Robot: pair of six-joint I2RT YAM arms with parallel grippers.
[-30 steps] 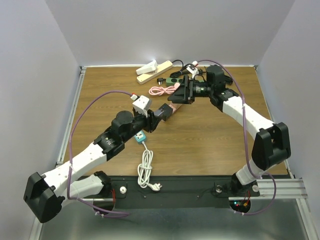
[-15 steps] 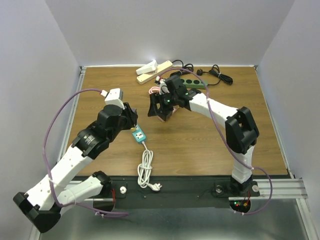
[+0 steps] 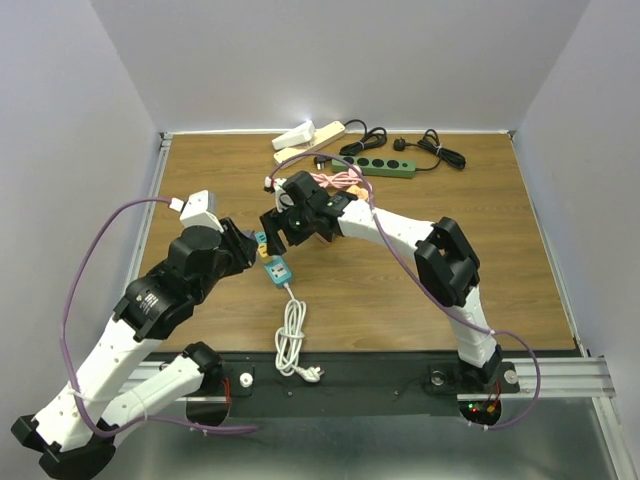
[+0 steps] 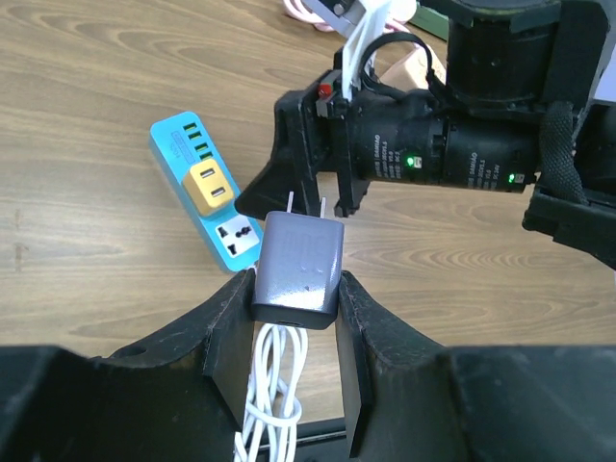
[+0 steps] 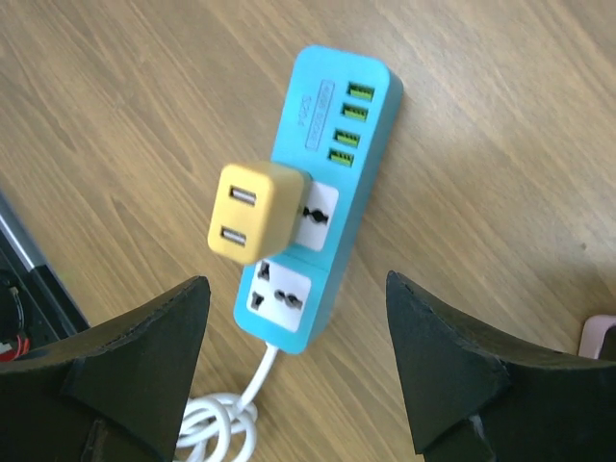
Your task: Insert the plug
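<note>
A blue power strip (image 3: 277, 268) lies on the wooden table, with a yellow USB adapter (image 5: 255, 212) plugged into its middle socket. One white socket (image 5: 281, 289) near the cord end is free. The strip also shows in the left wrist view (image 4: 192, 154) and the right wrist view (image 5: 337, 125). My left gripper (image 4: 296, 289) is shut on a grey two-prong charger plug (image 4: 300, 262), prongs pointing forward, held above the table just left of the strip. My right gripper (image 5: 295, 279) is open and empty, hovering by the strip's yellow adapter. In the top view the left gripper (image 3: 248, 243) and the right gripper (image 3: 280, 224) are close together.
The strip's white cord is coiled (image 3: 291, 340) toward the near edge. At the back lie a beige power strip (image 3: 308, 140), a green power strip (image 3: 385, 165) with black cable (image 3: 432, 150) and a pink cable (image 3: 335, 180). The right arm's wrist (image 4: 433, 144) is just ahead of the held plug.
My right arm has swung left from the back of the table to above the blue strip. My left arm has drawn back to the left, still holding the plug.
</note>
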